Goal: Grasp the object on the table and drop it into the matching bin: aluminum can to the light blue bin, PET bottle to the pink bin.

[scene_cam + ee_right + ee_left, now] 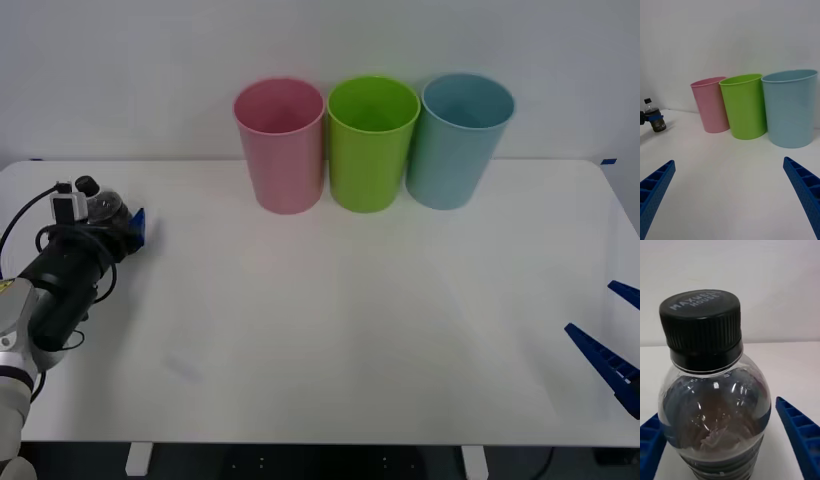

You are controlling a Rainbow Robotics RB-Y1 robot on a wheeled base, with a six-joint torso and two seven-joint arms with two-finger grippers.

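White tabletop point(330, 340) carries the work. Nearest, at its right front edge, the right gripper point(612, 345) sits parked with its blue fingers spread wide and nothing between them.

At the left edge, the left gripper point(135, 228) has the PET bottle point(715, 405) between its fingers point(799, 435). One finger stands visibly apart from the bottle wall and the other is partly hidden, so the jaws are judged open around it, not yet closed. The right wrist view shows the bottle upright near that edge point(654, 117).

Along the far edge stand the pink bin point(281, 145), a green bin point(372, 142) and the light blue bin point(459, 138), close together.

Risks, as judged:
- A smooth rounded wall may slip or tip if the grip is off-centre.
- The pink bin sits tight beside the green one, so a release drifting rightward would misfile the bottle.
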